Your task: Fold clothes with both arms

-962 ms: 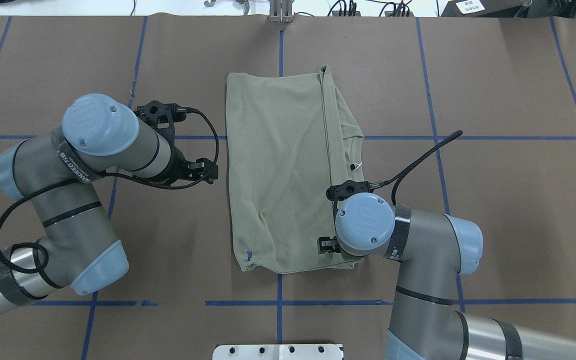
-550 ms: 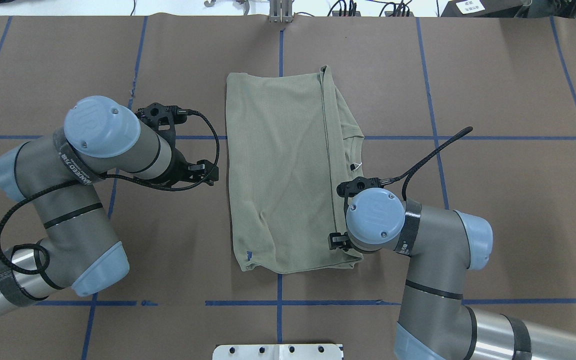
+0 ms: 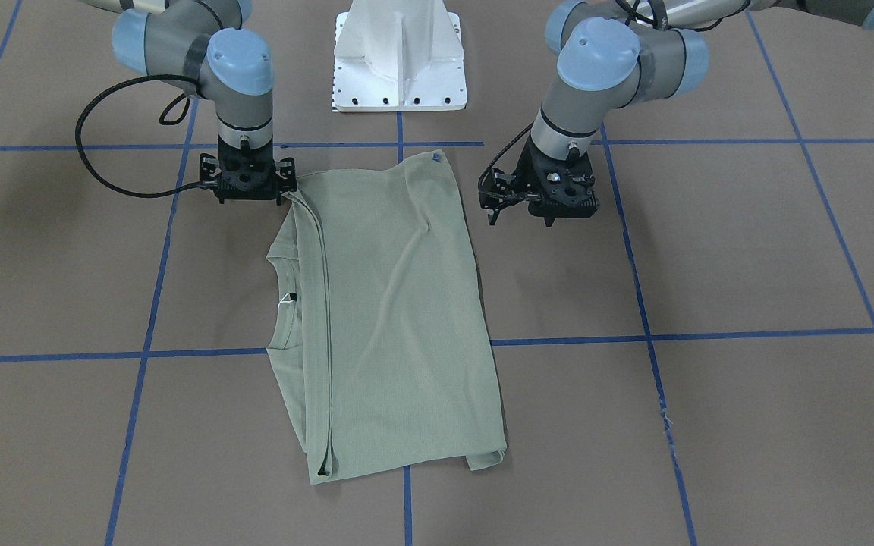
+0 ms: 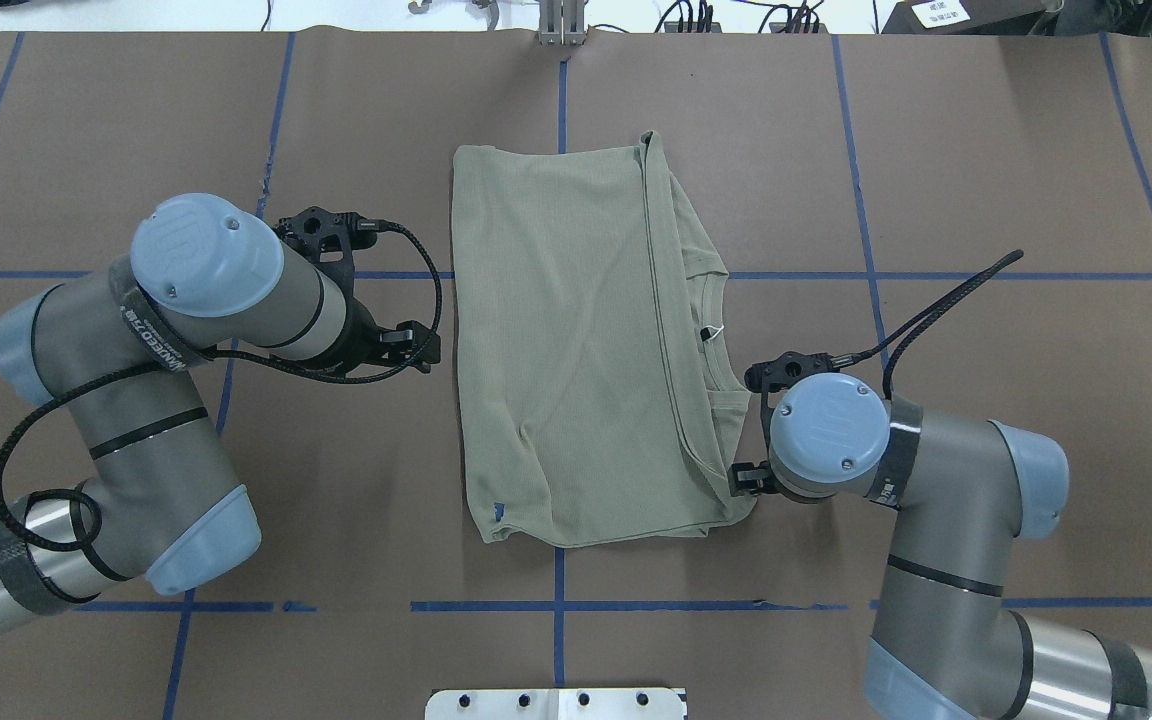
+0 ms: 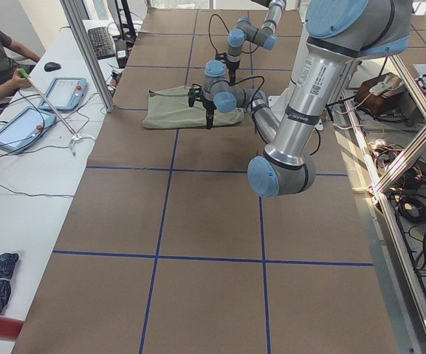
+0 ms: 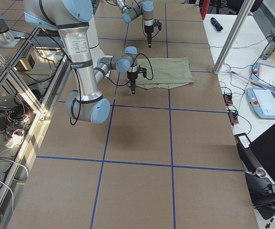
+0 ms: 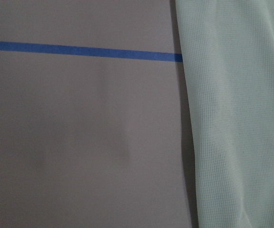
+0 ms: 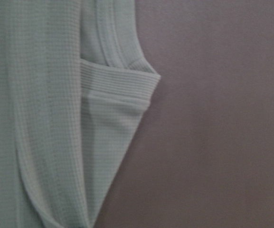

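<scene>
Right pincer (image 3: 249, 193) slid rightward — dragging the shirt (image 4: 566, 340)'s corner outward.

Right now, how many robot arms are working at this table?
2, none hidden. The left arm is beside the shirt's plain edge; the right arm at its opposite edge, near the collar.

The shirt (image 4: 566, 350) is showing thin, matt knit cloth with a fine rib, and the surface (image 4: 1016, 150) is looking like matt brown paper with smooth blue tape (image 4: 1086, 275). The left arm (image 4: 146, 420) and right arm (image 4: 946, 470) are showing satin grey metal and glossy blue caps (image 4: 206, 250).
</scene>
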{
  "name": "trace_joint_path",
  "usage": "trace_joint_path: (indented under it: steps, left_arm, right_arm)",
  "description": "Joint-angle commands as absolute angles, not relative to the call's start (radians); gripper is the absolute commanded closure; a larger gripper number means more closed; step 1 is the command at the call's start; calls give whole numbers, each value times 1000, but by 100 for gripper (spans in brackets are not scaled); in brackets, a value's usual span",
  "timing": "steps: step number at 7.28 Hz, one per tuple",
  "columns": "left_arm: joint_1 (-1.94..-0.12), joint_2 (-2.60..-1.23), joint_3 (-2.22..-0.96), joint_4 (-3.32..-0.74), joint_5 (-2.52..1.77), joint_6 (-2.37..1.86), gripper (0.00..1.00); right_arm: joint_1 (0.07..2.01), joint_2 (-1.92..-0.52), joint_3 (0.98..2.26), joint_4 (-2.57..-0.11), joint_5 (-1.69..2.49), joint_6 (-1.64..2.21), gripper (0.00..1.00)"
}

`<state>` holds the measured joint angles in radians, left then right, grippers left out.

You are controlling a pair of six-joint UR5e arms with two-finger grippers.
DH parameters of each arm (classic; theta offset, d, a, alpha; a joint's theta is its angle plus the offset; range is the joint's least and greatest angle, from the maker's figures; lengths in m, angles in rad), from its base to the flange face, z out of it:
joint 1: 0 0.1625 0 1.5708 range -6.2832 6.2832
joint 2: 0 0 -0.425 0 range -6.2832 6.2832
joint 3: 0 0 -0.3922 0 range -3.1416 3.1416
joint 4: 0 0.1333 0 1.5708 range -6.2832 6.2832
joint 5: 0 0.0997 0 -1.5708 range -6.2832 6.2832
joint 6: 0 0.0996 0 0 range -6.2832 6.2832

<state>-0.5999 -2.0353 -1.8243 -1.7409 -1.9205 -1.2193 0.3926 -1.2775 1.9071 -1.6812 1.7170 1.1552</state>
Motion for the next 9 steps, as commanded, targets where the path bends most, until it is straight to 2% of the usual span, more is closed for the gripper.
trace_joint_path:
  steps: [1,4,5,9]
  left_arm:
    - [-600,-2040,-1827,-1741,-1921,-1215,1]
    - [-606,-2040,-1827,-1743,-1921,-1212,1]
    - [-606,-2039,-1827,-1743,-1921,-1213,1]
    - [-606,-2034,-1764,-1834,-1921,-1219,0]
  right_arm:
    - [426,-1325,1966,-1683,1718,1129,0]
    - [434,-1114,1870,-1687,1712,1100,0]
    - [428,-1085,1858,-1684,1716,1098,0]
    - [383,-1097,1803,-1686,1753,1097,0]
